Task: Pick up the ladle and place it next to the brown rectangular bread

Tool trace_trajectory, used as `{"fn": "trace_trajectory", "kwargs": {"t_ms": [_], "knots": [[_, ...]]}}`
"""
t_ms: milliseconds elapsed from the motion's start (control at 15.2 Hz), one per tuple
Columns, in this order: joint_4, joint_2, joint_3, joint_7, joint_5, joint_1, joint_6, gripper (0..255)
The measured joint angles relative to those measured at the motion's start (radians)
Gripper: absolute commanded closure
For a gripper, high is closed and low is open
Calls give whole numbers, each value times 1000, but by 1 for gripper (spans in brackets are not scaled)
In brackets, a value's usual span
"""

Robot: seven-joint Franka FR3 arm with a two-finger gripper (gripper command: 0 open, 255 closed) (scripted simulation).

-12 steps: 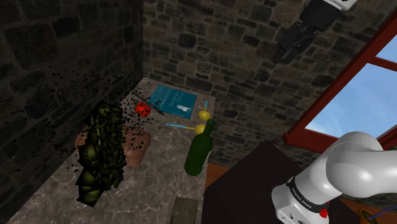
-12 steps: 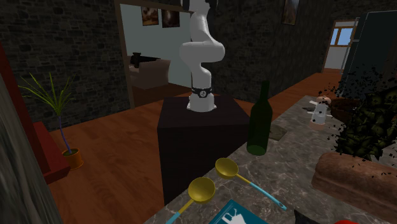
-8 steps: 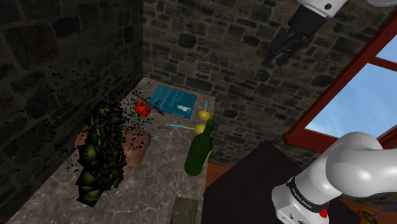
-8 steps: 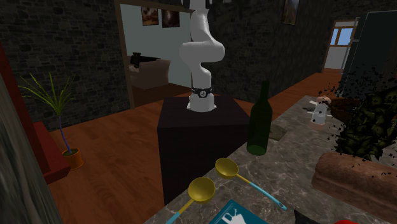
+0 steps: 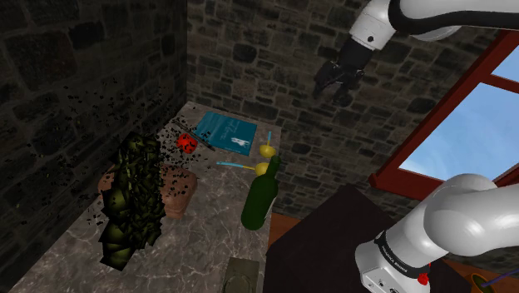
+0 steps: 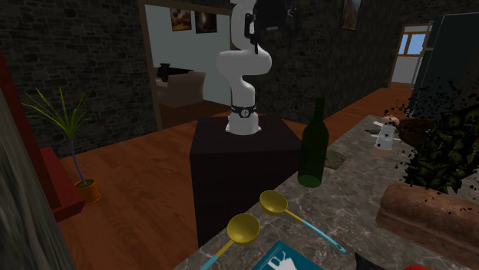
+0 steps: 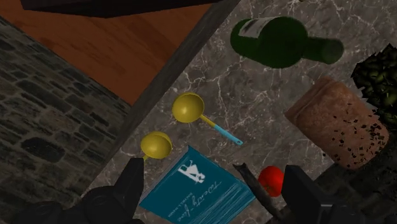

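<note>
- While the black gripper [image 5: 333, 83] hangs high above the marble counter [image 5: 208, 241], its two fingers [image 7: 130, 184] stand wide apart and clasp nothing
- A yellow ladle [image 7: 188, 108] with a thin teal handle lies flat on the counter, between the green wine bottle [image 7: 280, 41] and the teal book [image 7: 191, 191]
- A second ladle [image 7: 156, 145], also yellow, lies just beside the book's corner, close to the counter's edge, its bowl near the first one's
- The brown bread loaf [image 7: 334, 124] rests well apart from both ladles, tucked against a dark leafy plant [image 7: 382, 70]
- The bottle stands upright near the counter's edge, seen tall in the second exterior view
- A small red object [image 7: 272, 180] sits just beside the book, on the side toward the bread
- The white arm rises from its dark box stand [image 6: 242, 161] on a wooden floor
</note>
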Motion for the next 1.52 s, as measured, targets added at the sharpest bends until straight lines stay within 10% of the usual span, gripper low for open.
{"fn": "trace_trajectory", "kwargs": {"t_ms": [1518], "knots": [[214, 796, -52, 127, 83, -96, 512, 0]]}}
